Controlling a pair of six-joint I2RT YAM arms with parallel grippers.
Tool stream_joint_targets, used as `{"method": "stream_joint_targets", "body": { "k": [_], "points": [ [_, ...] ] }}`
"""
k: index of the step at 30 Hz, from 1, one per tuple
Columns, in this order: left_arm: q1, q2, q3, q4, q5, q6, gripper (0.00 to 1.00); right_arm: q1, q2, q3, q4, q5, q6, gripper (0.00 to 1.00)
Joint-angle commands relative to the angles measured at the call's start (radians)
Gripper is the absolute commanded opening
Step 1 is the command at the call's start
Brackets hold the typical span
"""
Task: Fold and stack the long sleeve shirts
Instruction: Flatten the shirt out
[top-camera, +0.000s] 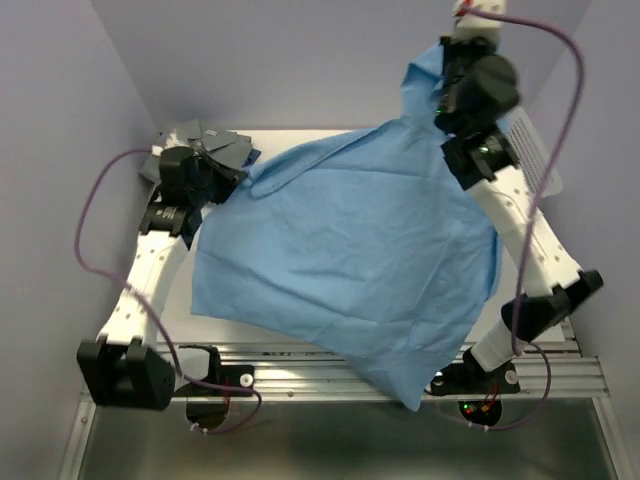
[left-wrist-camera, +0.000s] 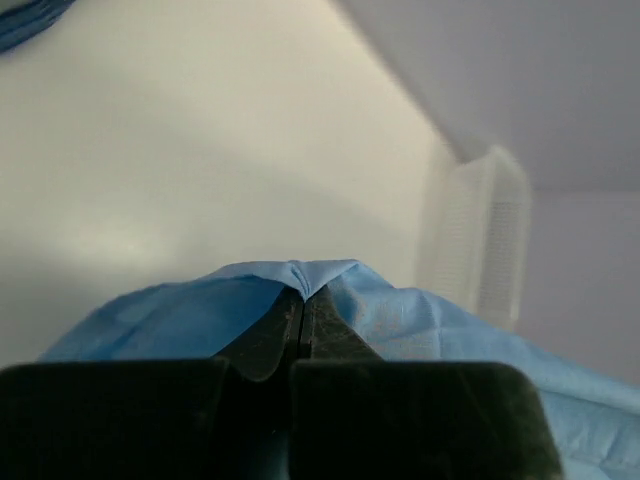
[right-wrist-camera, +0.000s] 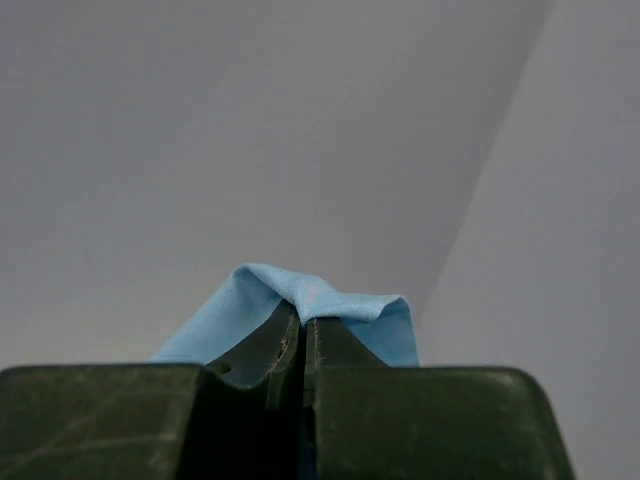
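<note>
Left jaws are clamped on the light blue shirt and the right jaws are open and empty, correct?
Not quite. The right jaws are shut on a fold of the light blue shirt, as the right wrist view shows. The left jaws are clamped on it, as you said.

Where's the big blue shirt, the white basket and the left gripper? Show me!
light blue shirt (top-camera: 340, 260), top view, middle of the spread cloth.
white mesh basket (left-wrist-camera: 480, 235), left wrist view, its mesh side wall.
left gripper (left-wrist-camera: 303, 294), left wrist view, shut fingertips pinching the shirt.
</note>
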Motion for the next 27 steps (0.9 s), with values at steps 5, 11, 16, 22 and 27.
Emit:
{"method": "stream_joint_targets", "body": {
  "k": [5, 11, 16, 22, 27],
  "points": [
    [0.024, 0.286, -0.039, -0.009, -0.314, -0.064, 0.8, -0.143, 0.235, -0.278, -0.043, -0.274, 0.363, 0.01],
    [0.017, 0.599, 0.265, -0.214, -0.316, 0.024, 0.99, -0.177, 0.701, 0.251, -0.5, -0.431, 0.475, 0.76],
    [-0.019, 0.507, 0.207, -0.15, -0.328, 0.048, 0.99, -0.177, 0.556, 0.085, -0.483, -0.497, 0.538, 1.0],
    [-0.059, 0.429, 0.091, -0.169, -0.343, 0.09, 0.99, -0.177, 0.277, -0.325, -0.493, -0.627, 0.761, 1.0],
    [-0.134, 0.428, -0.006, -0.165, -0.345, 0.133, 0.99, -0.154, 0.105, -0.742, -0.506, -0.709, 0.909, 1.0]
  ]
}}
